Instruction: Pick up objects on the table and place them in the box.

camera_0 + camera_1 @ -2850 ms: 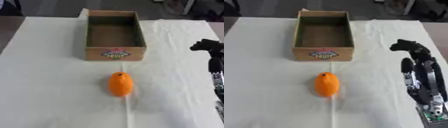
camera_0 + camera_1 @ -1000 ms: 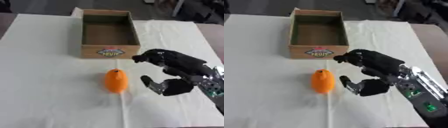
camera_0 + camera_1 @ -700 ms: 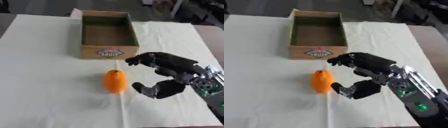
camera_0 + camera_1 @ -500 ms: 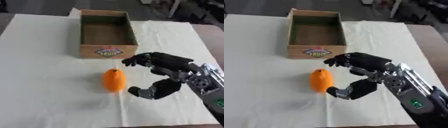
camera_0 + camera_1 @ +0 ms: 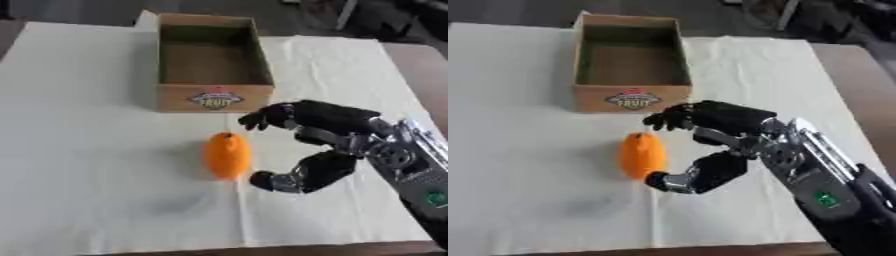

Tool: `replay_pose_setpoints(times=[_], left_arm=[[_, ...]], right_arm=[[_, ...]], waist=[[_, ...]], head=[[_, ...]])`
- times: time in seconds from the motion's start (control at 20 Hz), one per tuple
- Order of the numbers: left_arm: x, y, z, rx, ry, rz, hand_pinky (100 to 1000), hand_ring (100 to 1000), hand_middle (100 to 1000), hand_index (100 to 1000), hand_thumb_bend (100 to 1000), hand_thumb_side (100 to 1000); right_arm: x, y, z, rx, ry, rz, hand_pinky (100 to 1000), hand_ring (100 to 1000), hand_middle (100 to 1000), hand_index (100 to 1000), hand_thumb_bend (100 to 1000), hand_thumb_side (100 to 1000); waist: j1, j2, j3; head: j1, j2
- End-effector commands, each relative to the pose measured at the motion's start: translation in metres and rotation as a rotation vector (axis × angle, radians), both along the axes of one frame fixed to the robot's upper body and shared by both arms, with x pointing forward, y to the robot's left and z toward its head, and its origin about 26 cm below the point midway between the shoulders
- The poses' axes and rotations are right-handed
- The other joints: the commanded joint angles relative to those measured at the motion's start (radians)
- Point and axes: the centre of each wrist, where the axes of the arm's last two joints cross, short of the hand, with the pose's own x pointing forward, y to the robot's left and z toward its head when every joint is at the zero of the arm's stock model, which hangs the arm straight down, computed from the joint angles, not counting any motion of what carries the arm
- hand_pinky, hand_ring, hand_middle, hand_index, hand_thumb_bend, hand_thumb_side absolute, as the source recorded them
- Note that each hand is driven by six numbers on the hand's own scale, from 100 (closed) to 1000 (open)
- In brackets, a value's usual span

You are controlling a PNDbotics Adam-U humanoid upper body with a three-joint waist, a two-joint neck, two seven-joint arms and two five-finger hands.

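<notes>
An orange fruit (image 5: 227,154) lies on the white cloth, a short way in front of the open cardboard box (image 5: 213,97), which is empty inside. My right hand (image 5: 325,136) comes in from the lower right and sits just right of the orange. Its fingers (image 5: 262,116) reach over the fruit's far side and its thumb (image 5: 282,180) curves in at the near side. The hand is open and stands beside the orange, apart from it. My left hand is in neither view.
The white cloth (image 5: 96,190) covers the table, whose brown edge (image 5: 418,60) shows at the right. The box carries a fruit label (image 5: 213,99) on its near wall. Dark furniture stands beyond the far edge.
My right hand has come in from the right edge and moved left, up to the orange. The orange and the box have stayed in place.
</notes>
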Motion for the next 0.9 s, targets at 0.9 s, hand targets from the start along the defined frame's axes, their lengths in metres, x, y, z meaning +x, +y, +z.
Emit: replay_pose_setpoints(times=[0.9], left_arm=[[0.001,-0.003,0.012,0.040,-0.027,-0.030,444,551,591,653,127,775]], right_arm=[[0.035,0.010,-0.022,-0.144,-0.022,-0.120,927,853,827,1000,427,864]], waist=[[-0.003,-0.011,0.042]], head=[[-0.052,0.002]])
